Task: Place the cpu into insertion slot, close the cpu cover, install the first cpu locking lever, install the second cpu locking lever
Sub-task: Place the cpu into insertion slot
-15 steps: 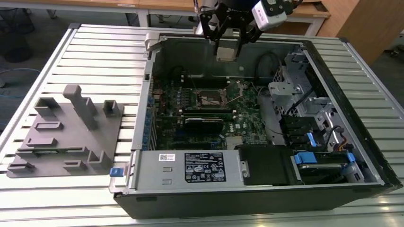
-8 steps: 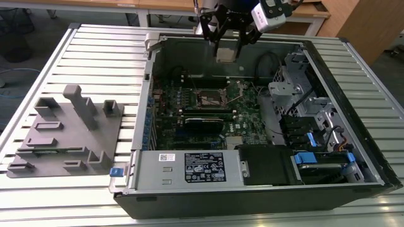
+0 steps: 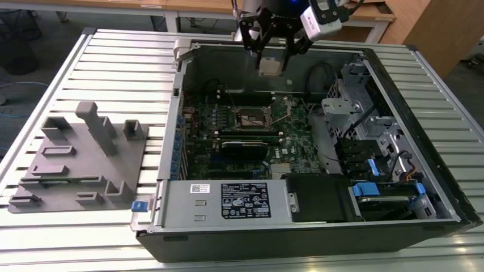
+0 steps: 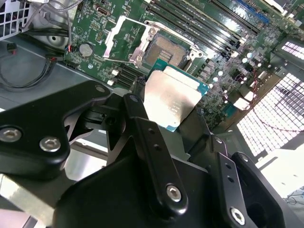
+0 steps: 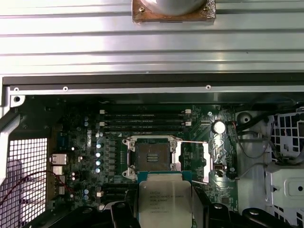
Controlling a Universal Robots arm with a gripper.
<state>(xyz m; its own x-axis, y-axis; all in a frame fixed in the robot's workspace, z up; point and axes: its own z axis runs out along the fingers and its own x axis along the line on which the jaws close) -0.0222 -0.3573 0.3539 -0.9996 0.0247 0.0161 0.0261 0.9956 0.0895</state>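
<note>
My gripper (image 3: 271, 63) hangs above the motherboard in the open computer case, shut on the cpu (image 3: 270, 67). In both wrist views the cpu (image 4: 171, 97) (image 5: 165, 202) is a flat silver square on a green carrier, pinched by its edges between the black fingers (image 4: 138, 114). Below it on the green motherboard lies the insertion slot (image 3: 253, 118) (image 4: 166, 50) (image 5: 152, 156), a dark square socket with a metal rim and nothing in it. In the second wrist view the cpu cover (image 4: 113, 38), a silver frame with a window, stands flipped open beside the slot.
Long black memory slots (image 5: 142, 121) run beside the socket. A grey drive cage (image 3: 355, 110) and cables fill the case's right side in the exterior view, and a power supply (image 3: 226, 201) sits at the front. A grey fixture block (image 3: 76, 158) rests on the slatted table (image 3: 121, 62).
</note>
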